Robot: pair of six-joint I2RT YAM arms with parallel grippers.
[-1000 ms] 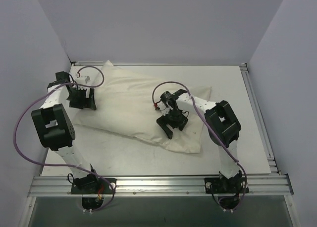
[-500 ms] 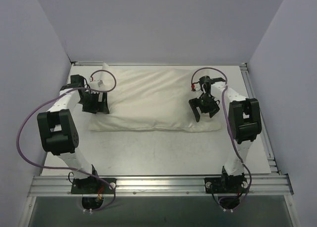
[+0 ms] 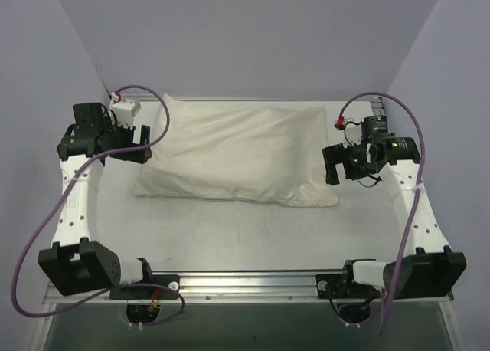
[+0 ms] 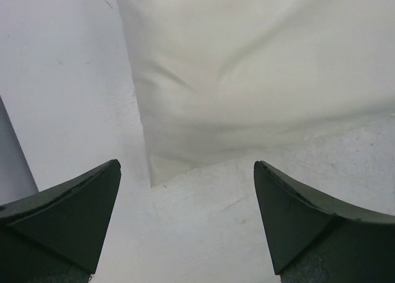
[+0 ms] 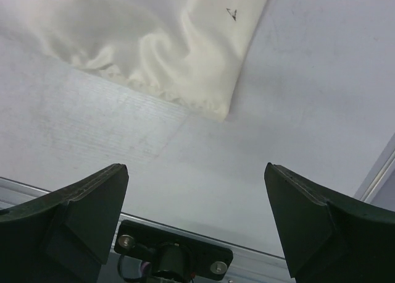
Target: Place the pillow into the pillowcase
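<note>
Both pairs of jaws stand wide with nothing between them. The left gripper (image 3: 142, 144) hangs just off the left end of the pillowcase (image 3: 237, 155). The right gripper (image 3: 334, 164) hangs off its right end. Neither touches the cloth. The pillowcase lies plump across the middle of the table (image 3: 230, 240), so I judge the pillow is inside, though none of it shows. The near right corner looks limp and rumpled. To finish well, I'd check that corner is filled and keep the fingers from snagging the cloth.
</note>
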